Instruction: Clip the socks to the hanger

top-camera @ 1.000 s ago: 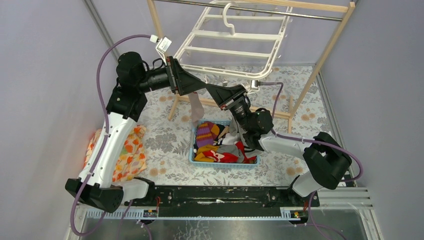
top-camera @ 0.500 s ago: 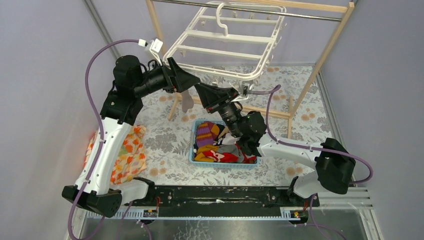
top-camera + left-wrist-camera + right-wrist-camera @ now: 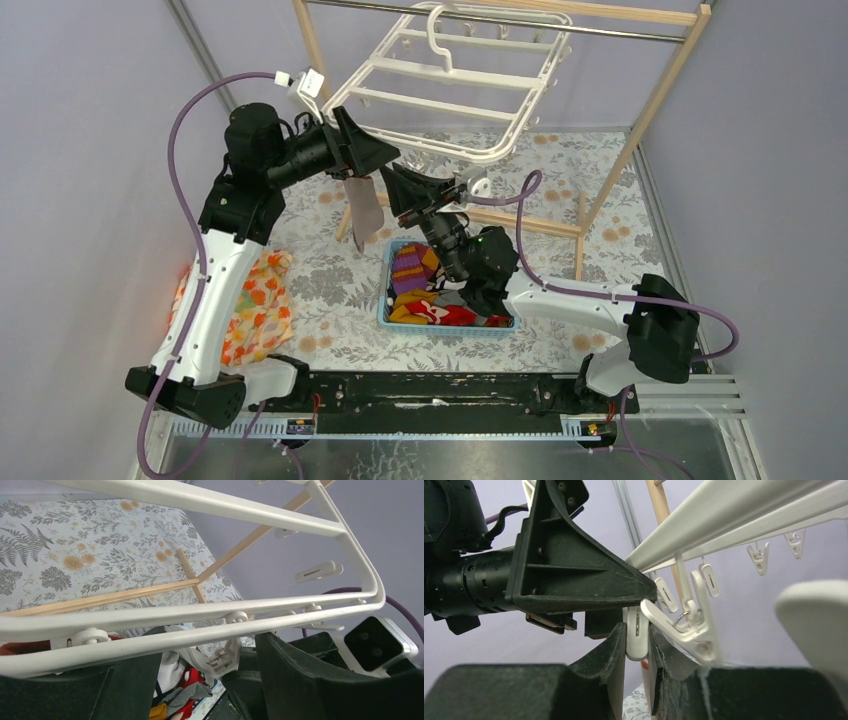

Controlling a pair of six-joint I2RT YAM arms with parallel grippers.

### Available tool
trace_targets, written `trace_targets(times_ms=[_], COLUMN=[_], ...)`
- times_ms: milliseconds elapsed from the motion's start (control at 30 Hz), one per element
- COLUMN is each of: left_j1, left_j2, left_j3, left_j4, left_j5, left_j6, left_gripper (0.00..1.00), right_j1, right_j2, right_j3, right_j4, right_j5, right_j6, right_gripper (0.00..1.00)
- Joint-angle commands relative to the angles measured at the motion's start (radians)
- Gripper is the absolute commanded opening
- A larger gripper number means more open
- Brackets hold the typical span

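Note:
The white hanger [image 3: 437,103] hangs tilted from the rod, and its rails cross the left wrist view [image 3: 200,612]. My left gripper [image 3: 395,157] is at the hanger's near rail, its fingers apart in its wrist view [image 3: 205,647]. A grey sock [image 3: 366,212] hangs straight down under it; its top is hidden. My right gripper [image 3: 390,176] points up at the same rail and is shut on a white clip [image 3: 637,635] of the hanger. That clip also shows between my left fingers [image 3: 225,661], with pale cloth against it.
A blue basket [image 3: 385,300] of red, orange and purple-striped clothes sits below the grippers. An orange floral cloth [image 3: 250,310] lies at the left. The pale wooden rack [image 3: 650,110] and its metal rod [image 3: 500,20] stand around the hanger. More clips [image 3: 758,557] dangle along the rail.
Both grippers and the hanger's near edge have moved left and a little up. The sock has swung left with them and now shows its broad side.

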Motion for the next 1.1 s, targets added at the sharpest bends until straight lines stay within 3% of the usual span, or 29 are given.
trace_targets(times_ms=[0, 233, 333, 433, 667, 767, 900, 1067], left_j1=[0.004, 0.004, 0.004, 0.004, 0.005, 0.005, 0.004, 0.004], left_j2=[0.026, 0.039, 0.034, 0.028, 0.028, 0.028, 0.028, 0.026], left_j3=[0.043, 0.049, 0.047, 0.041, 0.032, 0.033, 0.040, 0.039], left_j4=[0.041, 0.040, 0.038, 0.028, 0.017, 0.016, 0.010, 0.002], left_j5=[-0.015, -0.029, -0.038, -0.039, -0.016, -0.005, 0.021, 0.026], left_j6=[0.000, 0.013, 0.027, 0.047, 0.085, 0.099, 0.115, 0.132], left_gripper=[0.71, 0.37, 0.23, 0.15, 0.09, 0.08, 0.08, 0.06], right_j1=[0.046, 0.058, 0.057, 0.057, 0.056, 0.057, 0.057, 0.056], right_j2=[0.009, 0.007, -0.016, -0.083, -0.351, -0.427, -0.480, -0.508], right_j3=[0.048, 0.058, 0.040, -0.024, -0.154, -0.165, -0.167, -0.223], right_j4=[-0.002, -0.043, -0.081, -0.111, -0.549, -0.824, -1.134, -1.312], right_j5=[-0.008, 0.000, 0.015, 0.073, 0.165, 0.183, 0.193, 0.198], right_j6=[-0.084, -0.101, -0.085, -0.054, 0.135, 0.219, 0.317, 0.389], right_gripper=[0.00, 0.00, 0.26, 0.53, 0.78, 0.81, 0.78, 0.76])
